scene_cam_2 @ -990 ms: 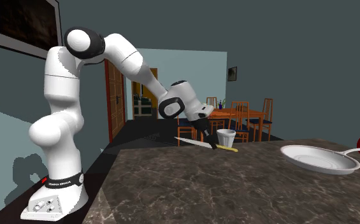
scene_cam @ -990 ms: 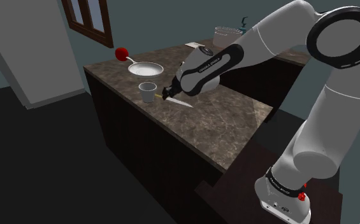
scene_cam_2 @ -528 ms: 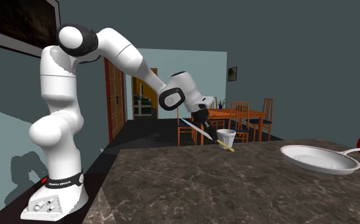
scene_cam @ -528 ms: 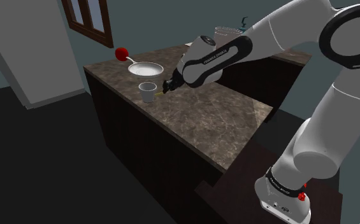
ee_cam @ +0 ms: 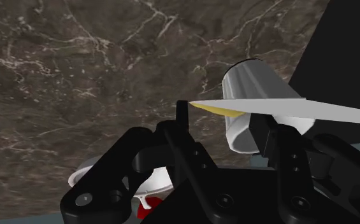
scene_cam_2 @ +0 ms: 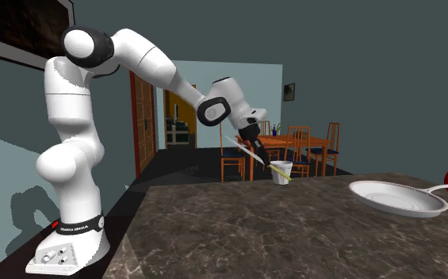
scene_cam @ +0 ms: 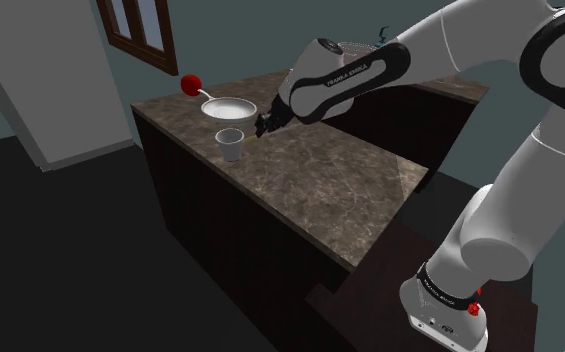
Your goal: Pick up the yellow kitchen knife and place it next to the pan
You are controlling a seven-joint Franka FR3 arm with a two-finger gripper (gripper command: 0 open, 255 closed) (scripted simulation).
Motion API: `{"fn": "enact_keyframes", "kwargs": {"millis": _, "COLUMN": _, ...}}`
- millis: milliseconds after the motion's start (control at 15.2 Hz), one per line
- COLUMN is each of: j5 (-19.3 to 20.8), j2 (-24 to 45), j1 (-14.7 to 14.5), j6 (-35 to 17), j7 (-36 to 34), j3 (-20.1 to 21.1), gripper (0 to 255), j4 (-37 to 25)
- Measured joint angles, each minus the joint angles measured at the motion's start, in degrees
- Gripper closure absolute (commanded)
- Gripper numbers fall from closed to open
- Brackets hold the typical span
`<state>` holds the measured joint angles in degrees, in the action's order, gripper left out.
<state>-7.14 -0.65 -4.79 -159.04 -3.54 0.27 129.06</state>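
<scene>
Dark marbled tabletop (scene_cam: 340, 170), dim kitchen, dining chairs in the far room.

Change over the last second: the kitchen knife (scene_cam_2: 263, 161) lay low and nearly flat, just above the tabletop on the stand's side of the pan (scene_cam: 228, 108). It now rides higher and is steeply tilted, blade end up and yellow handle end down. The arm has risen and swung toward the pan.

Judgement: grasp and lift are done and the carry is under way. The set-down beside the pan is not yet done.

Hand (scene_cam: 263, 127): the fingers (ee_cam: 181, 121) are drawn in and pinch the knife partway along it. The pale blade runs out past one finger and a sliver of yellow shows between them. The hand touches nothing else.

Near to far:
- The white cup (scene_cam: 230, 143) stands on the stand's side of the pan, near it but apart.
- The knife hangs in the air about over the cup, short of the pan.
- The pan sits empty on the tabletop.
- A red round object (scene_cam: 190, 83) lies at the pan's far side, by its handle.
</scene>
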Motion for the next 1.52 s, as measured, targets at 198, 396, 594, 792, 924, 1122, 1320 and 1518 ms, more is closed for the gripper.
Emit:
{"fn": "enact_keyframes", "kwargs": {"millis": 198, "j5": 1.16, "j2": 3.82, "j1": -0.27, "j6": 1.43, "j7": -1.54, "j3": 0.23, "gripper": 255, "j4": -5.30}}
{"fn": "enact_keyframes", "kwargs": {"millis": 396, "j5": 2.94, "j2": 9.62, "j1": -1.08, "j6": 2.92, "j7": -4.04, "j3": 0.44, "gripper": 255, "j4": -12.64}}
{"fn": "enact_keyframes", "kwargs": {"millis": 594, "j5": 4.38, "j2": 16.17, "j1": -2.01, "j6": 6.15, "j7": -6.09, "j3": 0.33, "gripper": 255, "j4": -22.48}}
{"fn": "enact_keyframes", "kwargs": {"millis": 792, "j5": 5.58, "j2": 23.12, "j1": -3.19, "j6": 9.24, "j7": -8.02, "j3": 0.09, "gripper": 255, "j4": -32.55}}
{"fn": "enact_keyframes", "kwargs": {"millis": 924, "j5": 6.35, "j2": 27.41, "j1": -4.21, "j6": 11.53, "j7": -9.45, "j3": -0.14, "gripper": 255, "j4": -39.16}}
{"fn": "enact_keyframes", "kwargs": {"millis": 1122, "j5": 6.84, "j2": 35.12, "j1": -4.97, "j6": 15.81, "j7": -10.43, "j3": -0.30, "gripper": 255, "j4": -51.16}}
{"fn": "enact_keyframes", "kwargs": {"millis": 1320, "j5": 7.18, "j2": 45.98, "j1": -5.69, "j6": 23.06, "j7": -11.28, "j3": -0.45, "gripper": 255, "j4": -69.31}}
{"fn": "enact_keyframes", "kwargs": {"millis": 1518, "j5": 7.34, "j2": 56.52, "j1": -6.13, "j6": 30.14, "j7": -11.81, "j3": -0.56, "gripper": 255, "j4": -86.87}}
